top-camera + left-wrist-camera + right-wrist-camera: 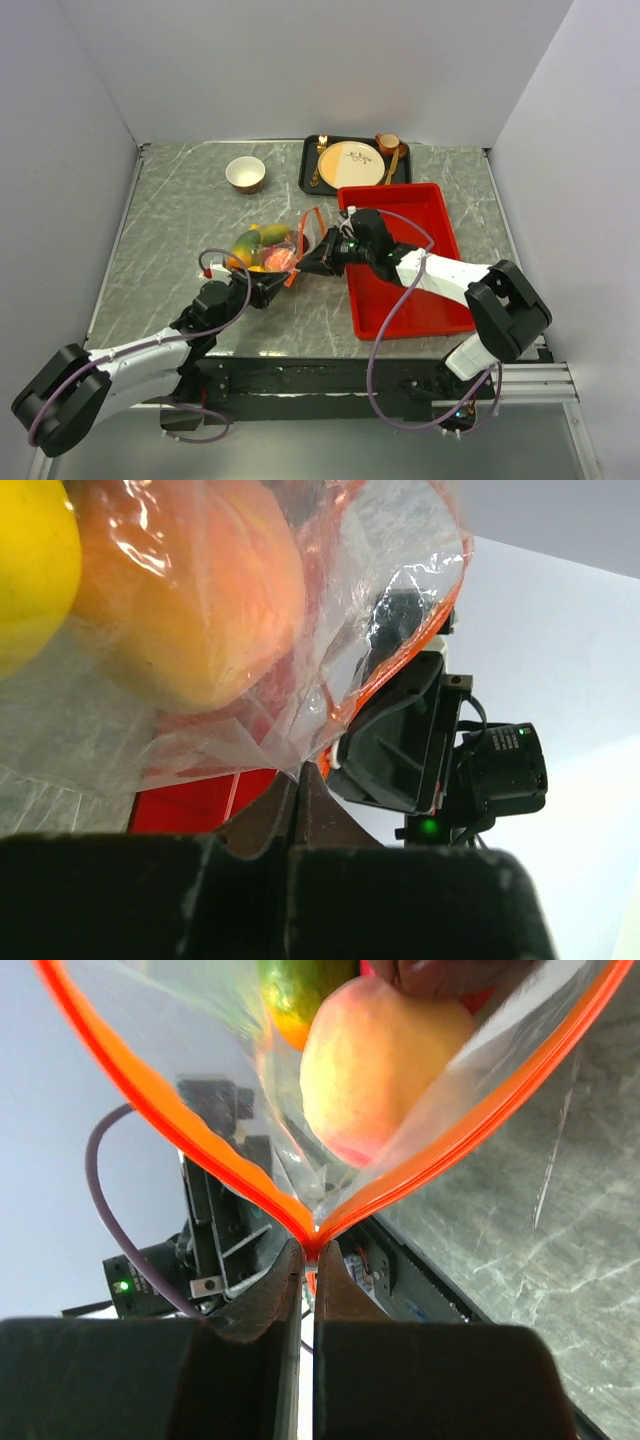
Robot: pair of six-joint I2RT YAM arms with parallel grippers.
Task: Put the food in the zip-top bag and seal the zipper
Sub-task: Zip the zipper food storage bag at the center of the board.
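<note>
Here, the loading stage appears complete. The food (258,248) lies inside the zip-top bag (285,240), which sits on the counter (180,220) just left of the red tray (420,290). No loose fruit shows on the counter or in the tray.

Sealing is not yet done. In the right wrist view the zipper (180,1130) spreads into a wide V, its two tracks meeting only at the pinched corner. The slider tab cannot be made out.

The right end effector (310,1250) is closed on that corner of the zipper. The left end effector (300,775) is closed on a fold of the bag's clear film, close to the same corner. Between them the bag is held taut and partly raised.

Materials:
- **Bag:** thin, transparent, crinkled film with bright glare patches.
- **Zipper:** a smooth, narrow orange-red band, stiffer than the film.
- **Fruits:** glossy moulded plastic with rounded shapes, including a cream-to-pink peach (380,1060), a green-orange mango (295,995) and a yellow lemon (30,570).
- **Counter:** grey, marble-veined and flat.

The film will likely slip and wrinkle under a pinch, while the rounded fruits may roll toward the open mouth.
</note>
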